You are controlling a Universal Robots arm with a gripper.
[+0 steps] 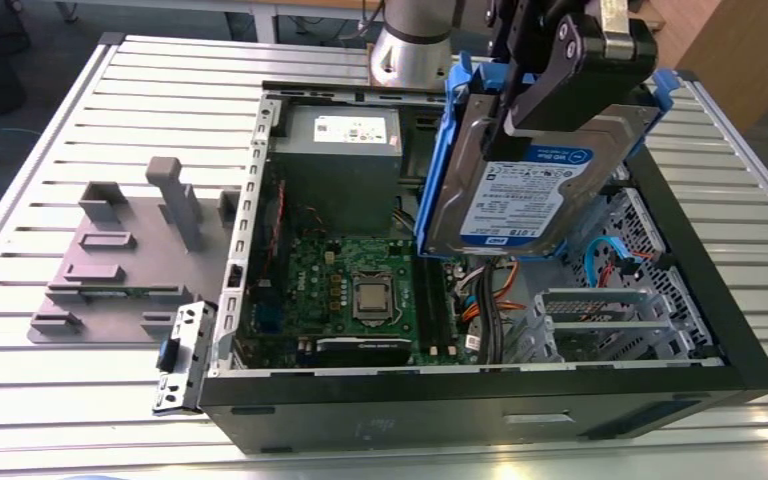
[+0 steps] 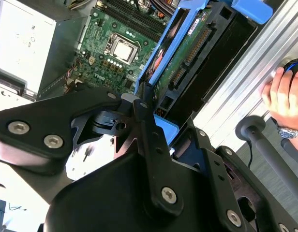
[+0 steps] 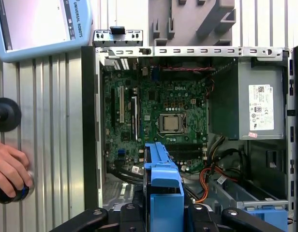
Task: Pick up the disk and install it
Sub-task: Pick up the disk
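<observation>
We see a ribbed aluminium table (image 1: 37, 380) carrying an open black computer case (image 1: 491, 420), which lies on its side with its inside facing up. Beside the case, toward the exterior view's left, a grey fixture plate (image 1: 117, 270) with upright posts lies on the table. Inside the case, a grey power supply box (image 1: 337, 150) with a small white sticker sits at the far end. The green motherboard (image 1: 357, 290) lies nearer to us in that view.

The disk (image 1: 518, 205) is in the air above the case's drive-bay side, toward the exterior view's right. It is tilted steeply, with its white-and-blue label facing us and blue rails framing it. In the second wrist view we see its green circuit-board underside (image 2: 187, 53), and in the first wrist view one blue rail (image 3: 162, 188) stands over the motherboard.

The gripper (image 1: 551, 105) is clamped on the disk's upper part, with its black fingers closed against the drive.

In the first wrist view a person's hand (image 3: 11, 166) rests on a round knob at the table's edge. The silver processor socket (image 1: 373, 298) sits mid-board. A small metal bracket (image 1: 181, 355) with a blue clip lies against the case's near corner.
</observation>
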